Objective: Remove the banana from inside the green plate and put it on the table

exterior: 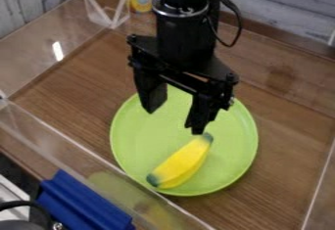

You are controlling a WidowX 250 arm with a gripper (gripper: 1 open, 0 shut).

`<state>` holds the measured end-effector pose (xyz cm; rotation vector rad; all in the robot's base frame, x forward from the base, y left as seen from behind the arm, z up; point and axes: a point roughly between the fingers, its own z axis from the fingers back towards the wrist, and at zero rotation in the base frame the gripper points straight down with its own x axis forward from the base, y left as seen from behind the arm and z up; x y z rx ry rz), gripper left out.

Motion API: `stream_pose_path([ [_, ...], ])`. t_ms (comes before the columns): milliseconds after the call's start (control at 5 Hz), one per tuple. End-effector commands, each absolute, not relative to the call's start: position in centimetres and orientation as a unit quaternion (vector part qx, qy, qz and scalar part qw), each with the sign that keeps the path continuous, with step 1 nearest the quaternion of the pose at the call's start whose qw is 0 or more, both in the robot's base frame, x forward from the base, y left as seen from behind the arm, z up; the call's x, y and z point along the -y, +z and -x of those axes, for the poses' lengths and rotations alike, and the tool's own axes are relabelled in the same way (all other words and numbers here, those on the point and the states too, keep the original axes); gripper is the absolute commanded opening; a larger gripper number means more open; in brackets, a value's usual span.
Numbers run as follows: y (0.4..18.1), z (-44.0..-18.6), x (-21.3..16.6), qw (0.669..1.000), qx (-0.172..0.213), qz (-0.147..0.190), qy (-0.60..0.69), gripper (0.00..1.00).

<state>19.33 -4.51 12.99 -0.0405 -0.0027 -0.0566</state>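
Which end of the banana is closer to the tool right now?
The upper-right tip, just under the tool; the other tip points lower left.

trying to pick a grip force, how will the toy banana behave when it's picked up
The toy banana looks smooth and solid, so it will probably stay stiff when squeezed. Its curved, rounded body may roll or swivel on the green plate if nudged off-centre.

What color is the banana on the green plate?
Yellow with dark greenish tips; the camera view shows the banana best.
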Motion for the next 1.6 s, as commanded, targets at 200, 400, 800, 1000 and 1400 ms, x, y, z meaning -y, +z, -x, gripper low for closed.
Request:
stream_pose_path([
  [200,12.7,-18.7,5.4,0.999,0.021,0.028,-0.034,1.00],
  [400,11.9,-18.5,5.6,0.998,0.021,0.031,-0.042,1.00],
  [800,10.8,-18.4,5.8,0.998,0.012,0.037,-0.053,1.00],
  [1000,10.3,-18.4,5.7,0.997,0.009,0.040,-0.062,1.00],
  [1400,9.9,-18.3,5.6,0.997,0.008,0.042,-0.068,1.00],
])
